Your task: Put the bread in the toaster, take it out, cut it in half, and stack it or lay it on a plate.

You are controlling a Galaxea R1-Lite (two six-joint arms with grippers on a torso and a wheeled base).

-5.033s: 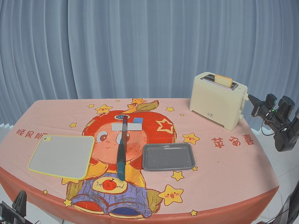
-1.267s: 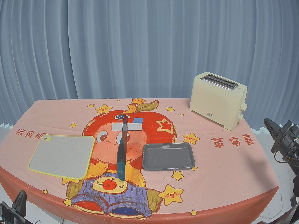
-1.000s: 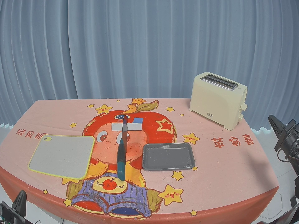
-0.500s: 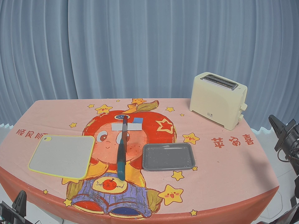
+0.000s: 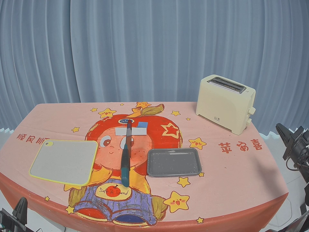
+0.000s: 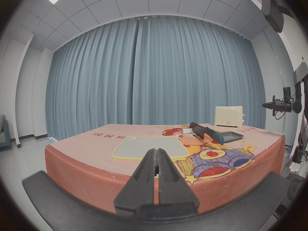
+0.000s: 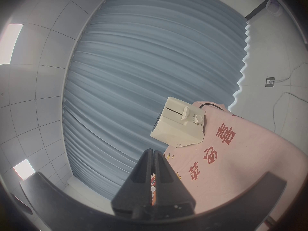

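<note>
The cream toaster [image 5: 225, 103] stands at the table's far right; its top slots show no bread and its side lever [image 5: 251, 111] sits low. My right gripper [image 5: 279, 129] hangs shut off the table's right edge, a little in front of the toaster and apart from it; the right wrist view shows its fingers [image 7: 153, 164] pressed together, pointing toward the toaster [image 7: 179, 122]. My left gripper [image 6: 157, 159] is shut and empty, low beyond the table's front left corner [image 5: 20, 207]. A teal-handled knife [image 5: 125, 158] lies mid-table on a stand.
A yellow-rimmed cutting board [image 5: 64, 161] lies at the front left. A grey rectangular plate [image 5: 197, 165] sits right of the knife. Blue curtains hang behind the table. The cloth between plate and toaster is bare.
Five seconds ago the bread stuck out of the toaster with my right gripper at the lever. Now the bread is sunk inside, the lever is lower, and the right gripper has drawn back and down.
</note>
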